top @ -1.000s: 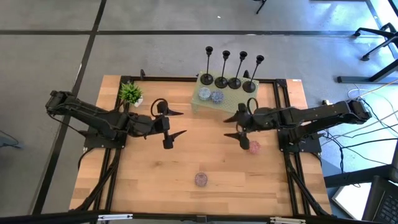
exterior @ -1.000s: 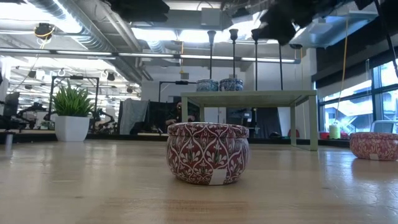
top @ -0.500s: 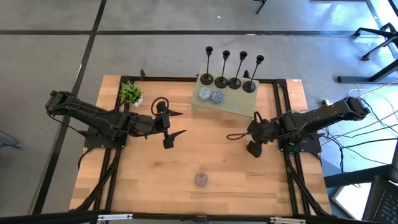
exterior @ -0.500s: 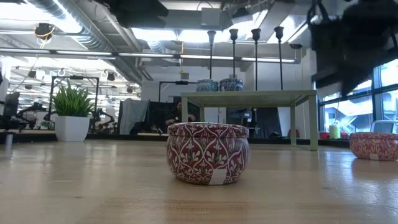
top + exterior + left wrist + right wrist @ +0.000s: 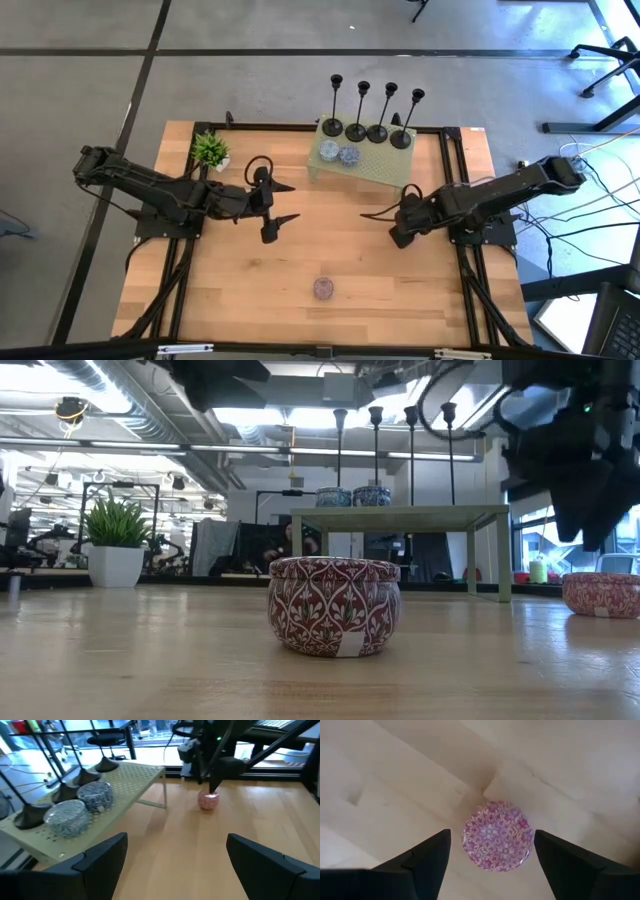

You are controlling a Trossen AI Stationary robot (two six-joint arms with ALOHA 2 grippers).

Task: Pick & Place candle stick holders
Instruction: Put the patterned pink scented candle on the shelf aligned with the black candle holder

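Observation:
Several slim black candle stick holders [image 5: 368,112] stand by their round bases on the green perforated shelf [image 5: 375,165] at the table's far middle; the low view shows their cups [image 5: 411,412]. My right gripper [image 5: 492,835] points straight down, open, above a pink patterned tin [image 5: 498,836], one finger on either side and clear of it. That gripper [image 5: 400,233] hides the tin in the high view. My left gripper [image 5: 290,198] hangs open and level left of the shelf, empty.
Two blue-white tins [image 5: 338,153] sit on the shelf's left end. A red patterned tin [image 5: 323,289] stands near the table's front middle. A small potted plant [image 5: 209,150] is at the far left. Bare wood lies between the two arms.
My right gripper has tipped from level to pointing straight down, rolled about its own line, and sunk toward the near edge, ending over the pink tin. The tin has stayed where it was.

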